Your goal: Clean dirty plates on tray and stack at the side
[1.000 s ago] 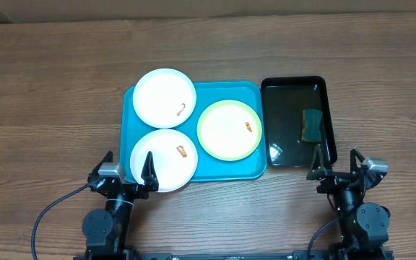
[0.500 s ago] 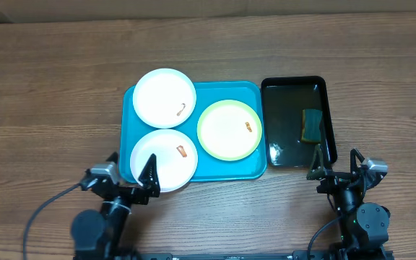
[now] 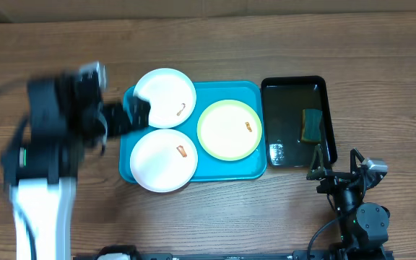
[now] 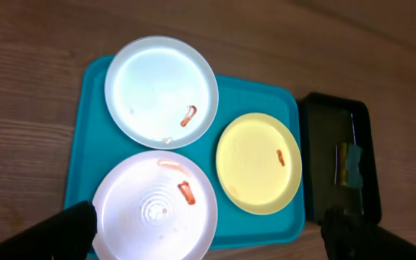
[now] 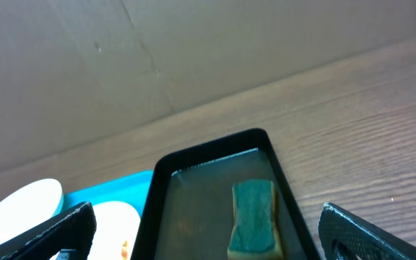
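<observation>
Matt brown wood-grain tabletop (image 3: 302, 43). Smooth, faintly glossy turquoise rectangular plastic tray (image 3: 208, 170). Smooth, lightly shiny round white plates (image 3: 162, 165), smeared brown-orange. Glossy black rectangular basin (image 3: 286, 115), wet sheen inside. Rough green sponge (image 3: 311, 125). Matt brown cardboard (image 5: 157, 58).

Overhead and left-wrist views look straight down on the tray (image 3: 222, 170); low right-wrist view faces forward over black basin (image 5: 193, 204).

tray (image 3: 230, 172): turquoise, flat; white plates (image 3: 163, 160): two, smeared, its left half; green-rimmed plate (image 3: 229, 130): smeared, right half
</observation>
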Controlling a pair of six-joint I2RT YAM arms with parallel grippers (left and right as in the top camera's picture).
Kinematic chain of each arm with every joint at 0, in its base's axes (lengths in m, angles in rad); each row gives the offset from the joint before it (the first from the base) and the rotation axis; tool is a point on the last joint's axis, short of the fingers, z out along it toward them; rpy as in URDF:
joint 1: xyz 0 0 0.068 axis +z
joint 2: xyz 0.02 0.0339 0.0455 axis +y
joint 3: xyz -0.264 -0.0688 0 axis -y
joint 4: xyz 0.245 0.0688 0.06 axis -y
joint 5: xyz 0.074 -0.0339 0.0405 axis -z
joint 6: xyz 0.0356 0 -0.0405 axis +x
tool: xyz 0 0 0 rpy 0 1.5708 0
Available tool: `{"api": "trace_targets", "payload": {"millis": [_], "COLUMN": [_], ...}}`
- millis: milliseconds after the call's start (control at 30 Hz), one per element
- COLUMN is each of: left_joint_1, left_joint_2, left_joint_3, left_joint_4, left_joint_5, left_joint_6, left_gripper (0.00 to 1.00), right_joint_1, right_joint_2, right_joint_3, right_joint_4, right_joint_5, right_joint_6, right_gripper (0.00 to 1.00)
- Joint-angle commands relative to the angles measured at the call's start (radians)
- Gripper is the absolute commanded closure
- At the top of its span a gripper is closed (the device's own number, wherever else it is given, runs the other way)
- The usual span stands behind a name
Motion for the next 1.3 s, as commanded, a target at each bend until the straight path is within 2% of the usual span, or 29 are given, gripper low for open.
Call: {"api": "trace_targets", "payload": {"millis": [0, 133, 167, 233, 267, 467, 567, 967, 1033, 1133, 1267], "left_joint_1": [0.004, -0.013, -0.028, -0.062, -0.085, -0.258, -0.325, -0.396, -0.396, -0.396, -0.413], "left_joint_2": [0.171, 0.310, 0.342, 0.390, 0.414, 0.519, 0.562, 0.643, 0.643, 0.644, 0.647], "left_joint_3": [0.137, 0.169, 0.168, 0.168, 0.168, 0.168, 0.168, 0.168, 0.168, 0.168, 0.168], "left_joint_4": [-0.070, -0.129, -0.150, -0.169, -0.176, -0.139, -0.108, -0.098, -0.087, -0.068, -0.056], "left_joint_5": [0.095, 0.261, 0.269, 0.236, 0.198, 0.051, -0.003, -0.018, -0.018, -0.039, -0.101], "left_joint_6": [0.050, 0.091, 0.097, 0.133, 0.135, 0.058, 0.025, 0.023, 0.023, 0.021, -0.031], "left_gripper": [0.00, 0.00, 0.06, 0.26, 0.29, 0.18, 0.17, 0.16, 0.15, 0.20, 0.30], "right_joint_1": [-0.006, -0.006, -0.006, -0.006, -0.006, -0.006, -0.006, -0.006, -0.006, -0.006, -0.006], "right_joint_2": [-0.010, -0.010, -0.010, -0.010, -0.010, -0.010, -0.010, -0.010, -0.005, 0.042, 0.225], "right_joint_3": [0.004, 0.004, 0.004, 0.004, 0.004, 0.004, 0.004, 0.016, 0.060, 0.182, 0.423], "right_joint_4": [0.008, 0.008, 0.008, 0.008, 0.008, 0.008, 0.008, 0.064, 0.020, -0.103, -0.273], "right_joint_5": [-0.002, -0.002, -0.002, -0.002, -0.002, -0.001, -0.002, -0.085, -0.107, -0.127, -0.159], "right_joint_6": [-0.002, -0.002, -0.002, -0.002, -0.002, -0.002, -0.002, 0.039, 0.056, 0.112, 0.110], "right_gripper": [0.00, 0.00, 0.00, 0.00, 0.00, 0.00, 0.00, 0.00, 0.00, 0.00, 0.00]}}
